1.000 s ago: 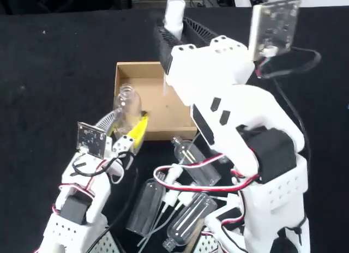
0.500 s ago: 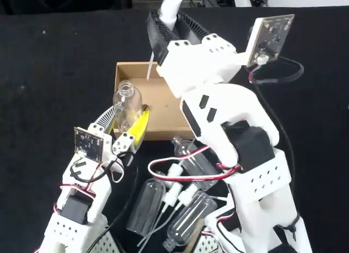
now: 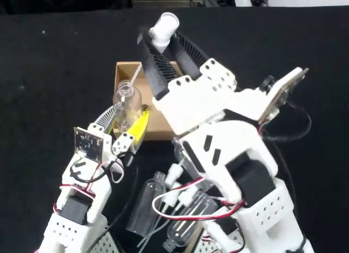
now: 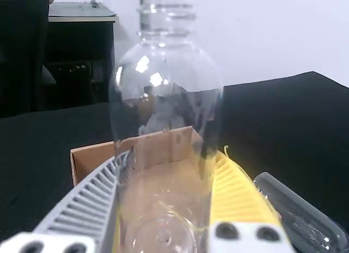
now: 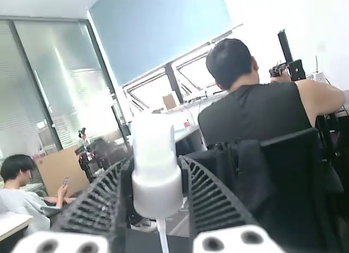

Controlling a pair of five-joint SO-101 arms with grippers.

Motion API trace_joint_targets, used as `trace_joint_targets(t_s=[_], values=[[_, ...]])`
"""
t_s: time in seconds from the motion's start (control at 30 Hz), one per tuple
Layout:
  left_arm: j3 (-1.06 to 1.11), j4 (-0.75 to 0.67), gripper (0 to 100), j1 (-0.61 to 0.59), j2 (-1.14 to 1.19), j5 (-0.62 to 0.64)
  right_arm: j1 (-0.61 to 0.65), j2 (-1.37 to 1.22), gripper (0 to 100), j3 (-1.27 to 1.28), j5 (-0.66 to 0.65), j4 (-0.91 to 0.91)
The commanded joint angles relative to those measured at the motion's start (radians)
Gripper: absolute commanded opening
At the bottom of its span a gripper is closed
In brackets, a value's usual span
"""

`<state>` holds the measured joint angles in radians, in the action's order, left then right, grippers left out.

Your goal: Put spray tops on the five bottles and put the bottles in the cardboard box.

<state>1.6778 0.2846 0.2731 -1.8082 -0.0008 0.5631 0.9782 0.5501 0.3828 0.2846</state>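
In the high view, my left gripper (image 3: 128, 119) clamps a clear round-shouldered plastic bottle (image 3: 125, 103) upright and uncapped at the near edge of the brown cardboard box (image 3: 122, 70). My right gripper (image 3: 163, 37) pinches a white spray top (image 3: 163, 25) above the box's far side, its thin tube slanting down near the bottle's neck. Open black table (image 3: 54, 56) lies beyond the box. Spare clear bottles (image 3: 147, 206) lie between my arm bases.

In the left wrist view, the bottle (image 4: 163, 127) stands between my grey finger (image 4: 82, 209) and yellow finger (image 4: 234, 204), with the box (image 4: 92, 155) just behind.

In the right wrist view, black ribbed fingers (image 5: 92, 204) squeeze the spray top (image 5: 155, 176).
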Motion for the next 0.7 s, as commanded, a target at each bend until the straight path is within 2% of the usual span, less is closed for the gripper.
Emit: trace_joint_targets(t_s=[0.0, 0.43, 0.57, 0.67], values=[[0.022, -0.017, 3, 0.012, -0.015, 0.008, 0.017, 0.001, 1.1, -0.007, 0.0, -0.046], [0.022, -0.017, 3, 0.012, -0.015, 0.008, 0.038, -0.131, 1.1, -0.018, 0.002, -0.034], [0.022, -0.017, 3, 0.012, -0.015, 0.008, 0.046, -0.147, 1.1, -0.021, -0.011, 0.08], [0.022, -0.017, 3, 0.012, -0.015, 0.008, 0.048, -0.131, 1.2, -0.025, -0.081, 0.157]])
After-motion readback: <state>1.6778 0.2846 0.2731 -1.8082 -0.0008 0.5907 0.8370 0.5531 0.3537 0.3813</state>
